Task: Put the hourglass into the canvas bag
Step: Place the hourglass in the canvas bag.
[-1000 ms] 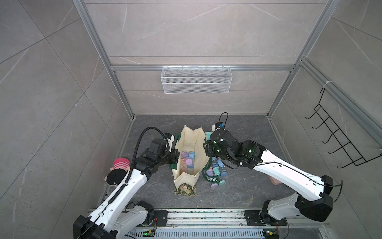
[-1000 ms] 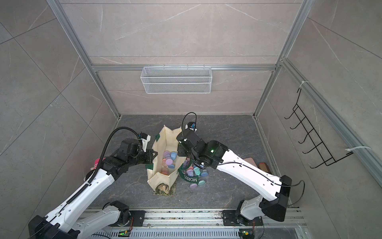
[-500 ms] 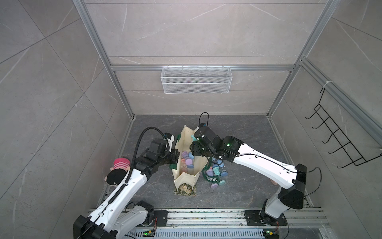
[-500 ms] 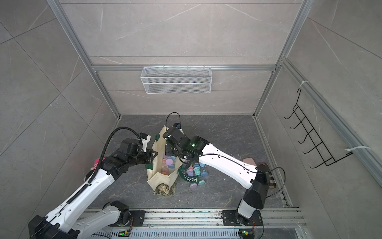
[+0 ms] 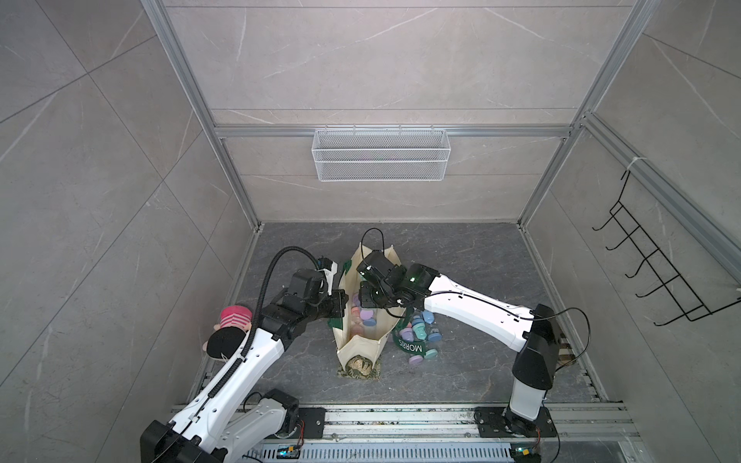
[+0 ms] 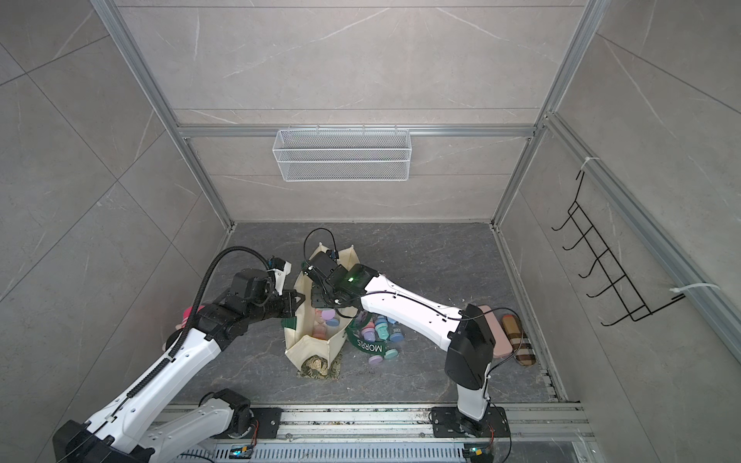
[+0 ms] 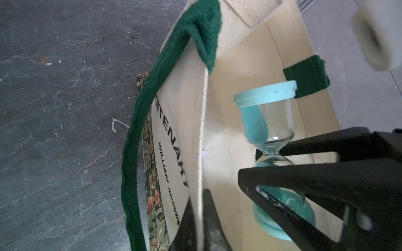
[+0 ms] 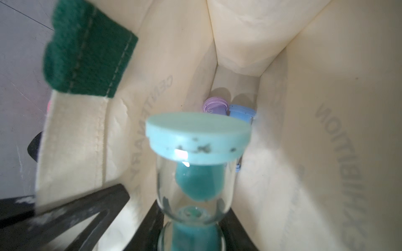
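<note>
The cream canvas bag [image 5: 357, 348] [image 6: 308, 348] stands open on the dark floor, its green handle draped over the near wall [image 7: 180, 104]. My left gripper [image 5: 341, 300] [image 7: 200, 200] is shut on the bag's left wall at the rim, one finger on each side of the cloth. My right gripper [image 5: 367, 294] [image 8: 193, 219] is shut on the waist of the teal hourglass [image 7: 268, 121] [image 8: 196, 134]. The hourglass hangs inside the bag's mouth, between the walls [image 8: 315, 87]. In both top views it is hidden under the right wrist.
Several pastel hourglasses lie in the bag [image 5: 363, 316], a purple [image 8: 214, 106] and a blue one [image 8: 241, 112] deep inside. More lie on the floor by the "MORRIS" strap [image 5: 413, 346]. A doll [image 5: 232, 320] sits left, slippers [image 6: 517, 340] right, a wire basket [image 5: 381, 154] on the back wall.
My right arm has swung left with the hourglass, from beside the bag's right wall to over and into its mouth. The left arm has kept its hold on the rim.
</note>
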`<state>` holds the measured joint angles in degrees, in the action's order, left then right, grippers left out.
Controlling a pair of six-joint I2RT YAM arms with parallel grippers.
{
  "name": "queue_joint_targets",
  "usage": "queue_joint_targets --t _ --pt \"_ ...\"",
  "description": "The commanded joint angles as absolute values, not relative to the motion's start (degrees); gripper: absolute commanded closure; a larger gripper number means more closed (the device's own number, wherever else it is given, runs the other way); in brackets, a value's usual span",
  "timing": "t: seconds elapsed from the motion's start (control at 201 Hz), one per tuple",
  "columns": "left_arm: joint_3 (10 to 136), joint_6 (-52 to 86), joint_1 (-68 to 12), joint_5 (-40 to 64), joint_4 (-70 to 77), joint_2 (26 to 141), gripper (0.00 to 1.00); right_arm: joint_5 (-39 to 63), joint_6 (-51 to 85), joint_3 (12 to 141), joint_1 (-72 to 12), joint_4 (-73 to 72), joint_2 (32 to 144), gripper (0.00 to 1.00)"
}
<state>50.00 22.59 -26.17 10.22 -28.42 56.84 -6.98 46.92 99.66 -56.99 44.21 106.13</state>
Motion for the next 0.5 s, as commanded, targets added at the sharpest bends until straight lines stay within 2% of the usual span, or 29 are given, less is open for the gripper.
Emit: queue_joint_targets --t 0.0,0.129,0.234,0.264,0.323,0.368,0.493 --pt "50.69 21.41 -26.53 9.52 -27.07 54.01 0.85 -7.57 47.90 101.69 -57.22 46.12 106.79 1.00" --pt "50.75 21.06 -26.54 8.88 -27.43 53.15 0.69 -8.08 48.08 101.69 -57.20 46.79 106.93 1.00" --pt "50.57 21.01 -26.48 8.54 -27.42 52.74 0.67 -8.25 48.28 101.56 -57.13 46.99 106.87 1.00" --pt "50.61 21.06 -26.58 8.57 -27.42 52.73 0.71 -8.21 48.32 101.58 -57.01 47.02 106.88 1.00" --pt "50.62 21.03 -26.50 8.77 -27.42 52.68 0.90 -8.18 48.47 101.56 -57.04 47.02 107.01 1.00" --pt "50.60 20.94 -26.52 8.61 -27.50 52.73 0.99 -8.10 48.63 101.54 -56.97 47.08 107.10 1.00" --pt "50.71 20.97 -26.49 8.67 -27.58 52.88 1.00 -7.82 48.70 101.53 -56.88 47.17 107.58 1.00"
